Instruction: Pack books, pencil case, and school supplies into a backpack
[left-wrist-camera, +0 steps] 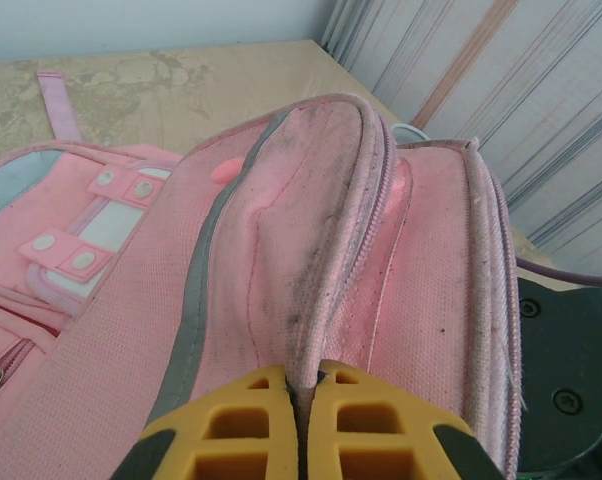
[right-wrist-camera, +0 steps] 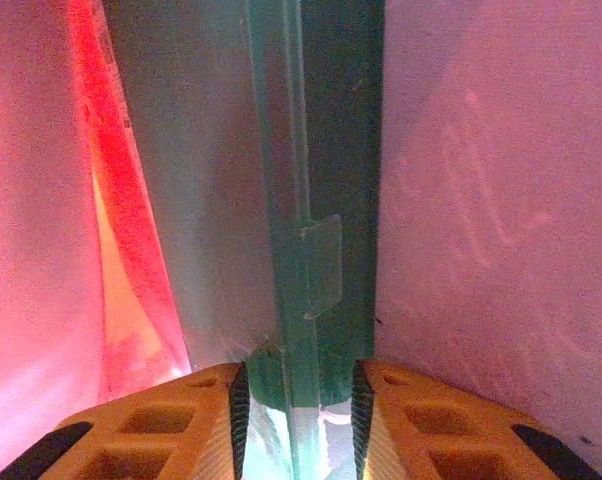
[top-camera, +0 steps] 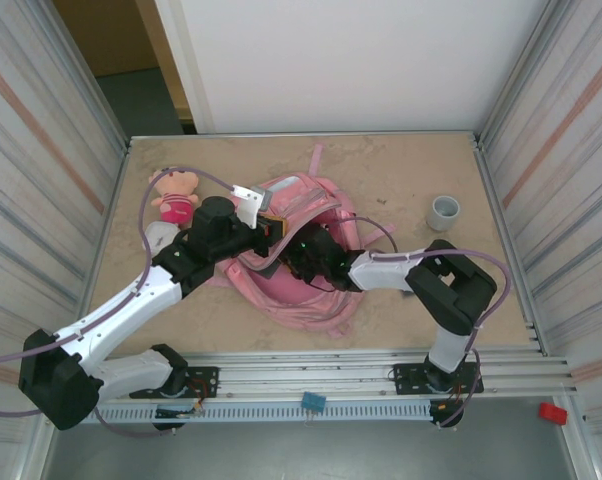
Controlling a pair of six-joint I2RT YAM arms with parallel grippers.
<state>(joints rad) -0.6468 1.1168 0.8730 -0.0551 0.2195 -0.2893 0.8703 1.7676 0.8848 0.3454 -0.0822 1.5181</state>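
Right gripper (right-wrist-camera: 299, 400) is part open at green pencil case (right-wrist-camera: 321, 150) inside pink backpack (right-wrist-camera: 481, 200).

The backpack (top-camera: 316, 295) lies centred on the table (top-camera: 401, 165), the plush doll (top-camera: 174, 195) behind and left of it, the cup (top-camera: 443, 212) well to its right, the pencil case (right-wrist-camera: 316, 200) inside it.

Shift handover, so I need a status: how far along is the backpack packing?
Done: nothing I can confirm; whatever is already packed is hidden. In hand: the left gripper pinches the backpack at its opening rim, while the right gripper is part open at the pencil case down inside the pink interior. Left: withdraw, then pack any remaining items.
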